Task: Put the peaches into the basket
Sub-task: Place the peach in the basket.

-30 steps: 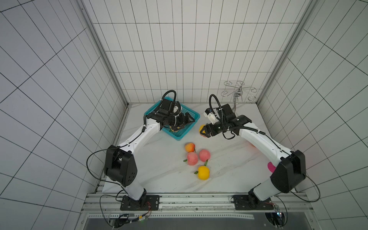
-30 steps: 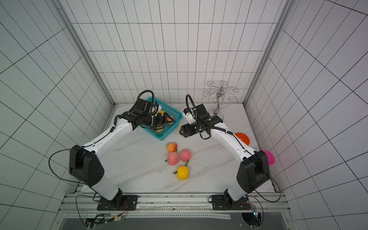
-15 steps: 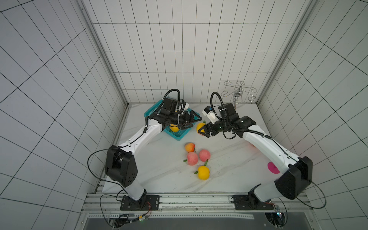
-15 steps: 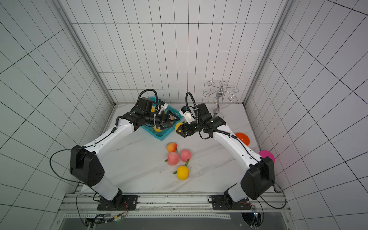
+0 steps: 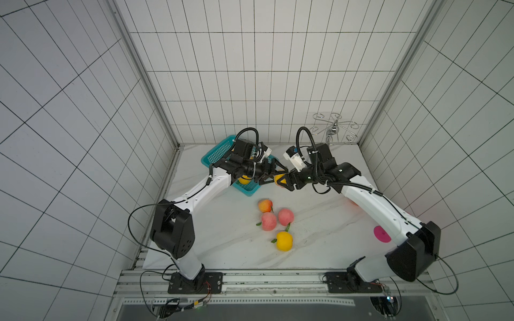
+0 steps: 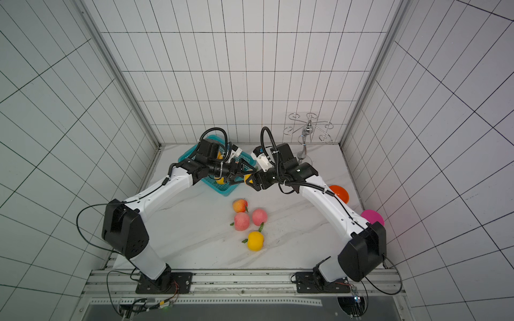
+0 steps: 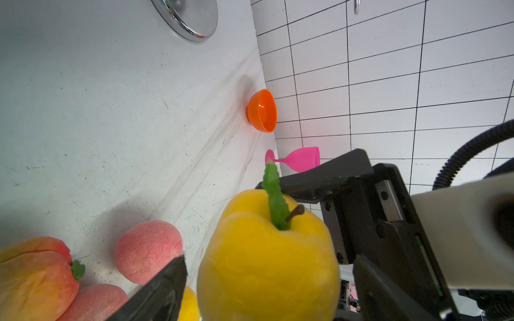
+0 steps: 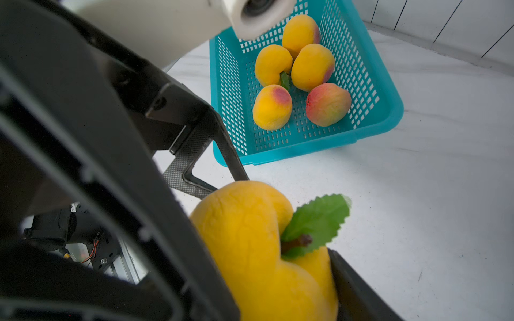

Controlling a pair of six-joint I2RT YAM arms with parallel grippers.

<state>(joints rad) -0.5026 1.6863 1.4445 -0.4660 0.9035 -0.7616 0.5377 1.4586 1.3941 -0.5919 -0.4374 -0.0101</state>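
Right pincer (image 5: 284,182) is clenched on a yellow peach (image 7: 267,258), which we see carried over the desk (image 5: 222,244); its green leaf (image 8: 317,219) shows in both wrist views. We find the left pincer (image 6: 251,173) released: its two fingers (image 8: 189,161) are spread wide on either side of the same peach, and we cannot tell whether either one touches the fruit. Both pincers meet just right of the basket (image 8: 306,151), so the held peach hangs outside the rim, beside the basket's near right corner. We locate this teal basket at the far left of the desk, standing flat. Inside it we count five peaches (image 8: 272,108) lying close together: four yellow, some with a red blush, and one pink-orange. Four more peaches (image 5: 268,221) lie in a cluster near the middle of the desk, apart from the basket: one orange-red, two pink side by side, and one yellow at the near end. An orange bowl (image 7: 261,111) and a pink goblet (image 7: 303,158) stand at the right edge of the desk against the wall, well apart from the fruit.
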